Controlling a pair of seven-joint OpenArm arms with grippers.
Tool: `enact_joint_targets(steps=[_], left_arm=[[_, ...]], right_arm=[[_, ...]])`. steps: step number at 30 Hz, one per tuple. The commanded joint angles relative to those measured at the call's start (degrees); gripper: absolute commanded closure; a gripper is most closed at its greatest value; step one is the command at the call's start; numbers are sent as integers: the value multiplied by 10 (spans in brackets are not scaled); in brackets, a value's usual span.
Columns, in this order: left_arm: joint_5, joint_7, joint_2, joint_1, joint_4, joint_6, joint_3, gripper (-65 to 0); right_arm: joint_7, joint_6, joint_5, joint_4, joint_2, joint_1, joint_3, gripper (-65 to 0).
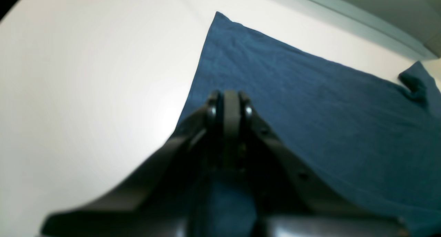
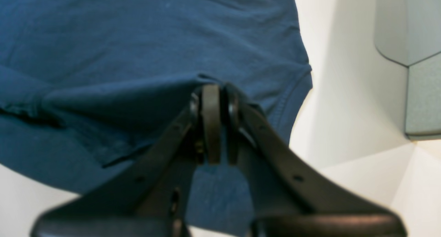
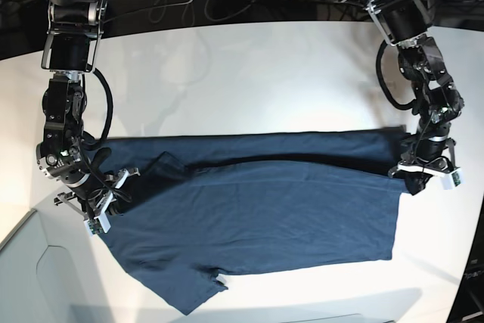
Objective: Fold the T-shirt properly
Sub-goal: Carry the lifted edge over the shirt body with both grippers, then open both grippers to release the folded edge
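1. The T-shirt (image 3: 257,209) is spread across the white bench (image 3: 249,81), lengthwise between the two arms, with its far long edge turned over toward the near side.
2. The left gripper (image 3: 423,175) is closed on the hem-end edge; the right gripper (image 3: 106,194) is clamped on fabric at the sleeve end.
3. The cloth is judged light, soft and limp, so unsupported parts are expected to sag and wrinkle.
4. Hold is best taken at hems and seams, where the layers are thicker and less likely to slip.
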Motion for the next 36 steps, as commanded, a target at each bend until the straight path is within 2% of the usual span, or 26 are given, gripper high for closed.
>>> enact_joint_targets(steps=[1, 24, 25, 27, 31, 32, 34, 36], left_arm=[[-6, -14, -8, -10, 6, -4, -2, 0], [-6, -13, -16, -19, 3, -4, -2, 0], [-6, -13, -16, -19, 3, -4, -3, 0], [-6, -13, -16, -19, 3, -4, -4, -57], [-7, -16, -16, -18, 4, -4, -5, -218], [-7, -17, -16, -18, 4, -4, -5, -245], [-7, -17, -16, -18, 4, -4, -5, -299], [-7, -14, -16, -16, 9, -4, -5, -334]], right_arm=[[14, 5, 2, 9, 6, 17, 3, -1], [9, 5, 2, 8, 6, 28, 0, -3], [9, 5, 2, 6, 6, 28, 0, -16], [9, 5, 2, -8, 6, 30, 0, -74], [14, 5, 2, -39, 6, 41, 0, -284], [14, 5, 3, -40, 6, 41, 0, -319], [17, 5, 3, -39, 6, 41, 0, -363], [31, 5, 3, -39, 6, 40, 0, -359]])
